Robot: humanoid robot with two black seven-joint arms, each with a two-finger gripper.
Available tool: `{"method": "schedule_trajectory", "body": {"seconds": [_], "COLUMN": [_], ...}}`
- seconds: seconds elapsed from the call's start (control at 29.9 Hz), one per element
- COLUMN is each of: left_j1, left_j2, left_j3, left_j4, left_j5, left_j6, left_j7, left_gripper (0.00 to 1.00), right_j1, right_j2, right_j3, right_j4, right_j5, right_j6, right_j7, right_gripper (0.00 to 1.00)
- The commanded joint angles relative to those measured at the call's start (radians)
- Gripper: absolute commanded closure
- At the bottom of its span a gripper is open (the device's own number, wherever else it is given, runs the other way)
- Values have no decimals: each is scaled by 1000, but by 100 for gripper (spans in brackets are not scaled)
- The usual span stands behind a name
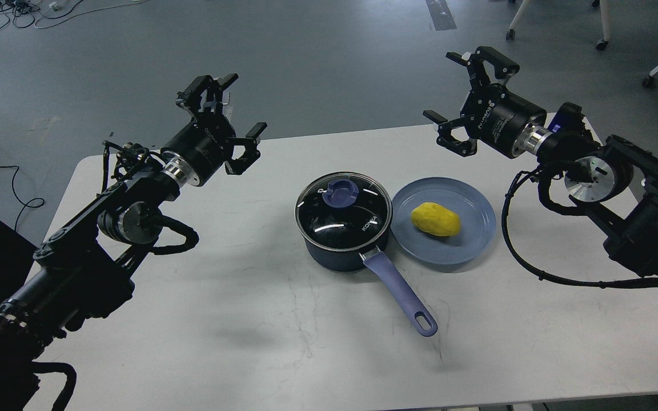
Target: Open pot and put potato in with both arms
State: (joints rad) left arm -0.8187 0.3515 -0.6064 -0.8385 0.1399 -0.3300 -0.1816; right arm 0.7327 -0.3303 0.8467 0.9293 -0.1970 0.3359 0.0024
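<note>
Both arms hovering high over the tabletop point(203, 319), nothing gripped. Left gripper point(227, 117) reaching in above the far left edge, wrist angled up, jaws spread wide and empty. Right gripper point(461, 94) mirroring it over the far right edge, jaws also gaping wide, empty. Sitting mid-table, the pot point(343, 228), glass lid point(342, 209) still on, lavender handle pointing toward the near edge. Resting just beside it on the blue plate point(469, 242), the potato point(435, 220), untouched.
</note>
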Motion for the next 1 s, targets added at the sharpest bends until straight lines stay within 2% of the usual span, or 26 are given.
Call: {"method": "schedule_trajectory", "body": {"seconds": [0.0, 0.13, 0.23, 0.3, 0.37, 0.53, 0.6, 0.7, 0.74, 0.8, 0.87, 0.97], "left_j1": [-5, -14, -25, -68, -94, -97, -99, -96, -97, -108, -112, -115], "left_j2": [0, 0, -2, 0, -2, -5, -12, -55, -61, -75, -77, -81], "left_j3": [2, 3, 16, 75, 108, 117, 129, 202, 227, 307, 345, 427], "left_j4": [2, 4, 2, -11, -16, -73, -79, -80, -82, -82, -82, -83], "left_j5": [3, 6, 23, 160, 301, 548, 779, 1002, 1044, 1182, 1246, 1429], "left_j6": [2, 12, 62, 193, 270, 344, 499, 653, 678, 744, 769, 819], "left_j7": [1, 2, -7, -12, -13, -18, -13, -16, -19, -65, -116, -238], "left_gripper": [2, 2, 2, 2, 2, 2, 2, 2, 2, 2, 2, 2], "right_j1": [13, 14, 13, 13, 14, 16, 16, 16, 14, 13, 11, 11], "right_j2": [4, 2, -7, -21, -29, -32, -41, -67, -73, -90, -93, -93], "right_j3": [5, -3, -3, 11, 15, 37, 41, 44, 46, 52, 54, 51], "right_j4": [-20, -18, -13, -23, -44, -64, -107, -147, -156, -197, -223, -286], "right_j5": [-6, -6, -7, -6, -6, -6, -2, 4, 7, 10, 16, 28], "right_j6": [2, 3, 5, 17, 63, 81, 80, 78, 80, 78, 77, 78], "right_j7": [-1, -4, -13, -18, -18, -24, -24, -21, -21, -21, -21, -22], "right_gripper": [0, 0, 0, 0, 0, 0, 0, 0, 0, 0, 0, 0]}}
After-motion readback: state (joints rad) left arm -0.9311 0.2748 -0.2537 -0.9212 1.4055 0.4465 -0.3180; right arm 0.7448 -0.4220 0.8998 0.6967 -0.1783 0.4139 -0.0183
